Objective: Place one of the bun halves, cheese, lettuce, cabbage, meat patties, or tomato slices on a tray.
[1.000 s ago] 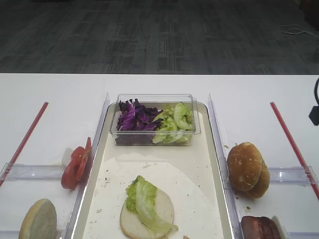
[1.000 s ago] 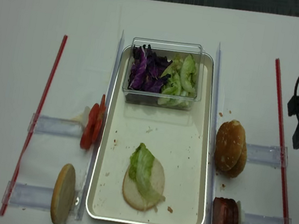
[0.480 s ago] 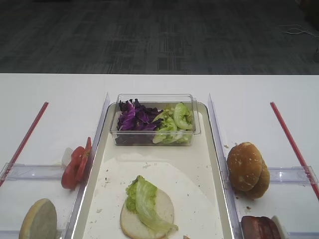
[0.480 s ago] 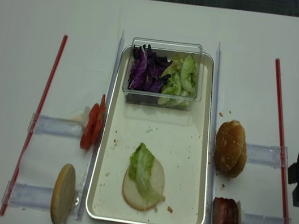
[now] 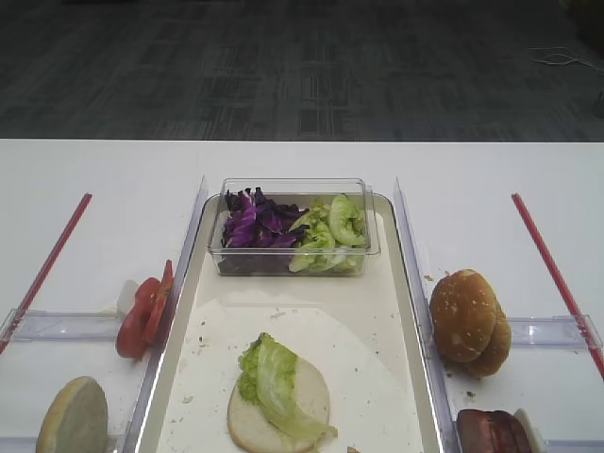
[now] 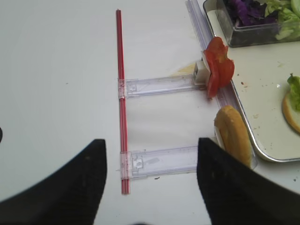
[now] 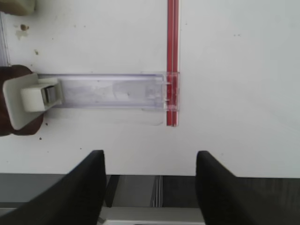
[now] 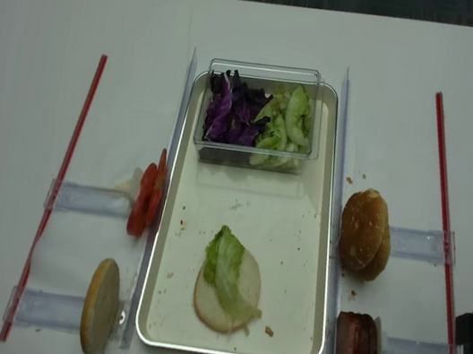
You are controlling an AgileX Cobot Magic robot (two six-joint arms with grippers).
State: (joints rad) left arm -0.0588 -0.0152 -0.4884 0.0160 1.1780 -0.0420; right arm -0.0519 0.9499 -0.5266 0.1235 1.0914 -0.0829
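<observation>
The tray (image 8: 325, 246) lies at the centre of the white worktop (image 8: 42, 35). On its floor toward 6 o'clock, one of the bun halves (image 8: 217, 301) lies cut face up with a lettuce (image 8: 228, 271) leaf draped over it. A clear tub (image 8: 266, 73) at the tray's 12 o'clock end holds purple cabbage (image 8: 231, 111) on its 9 o'clock side and more green leaves beside it.

At 9 o'clock of the tray, the tomato slices (image 8: 145, 201) stand on edge; a further bun half (image 8: 100, 306) stands at 7 o'clock. At 3 o'clock lie two sesame-topped buns (image 8: 363, 233); the meat patties (image 8: 356, 344) stand at 5 o'clock.

The right end effector (image 7: 150, 187) is spread wide and empty over the worktop's 6 o'clock edge. The left end effector (image 6: 151, 183) is likewise spread and empty.
</observation>
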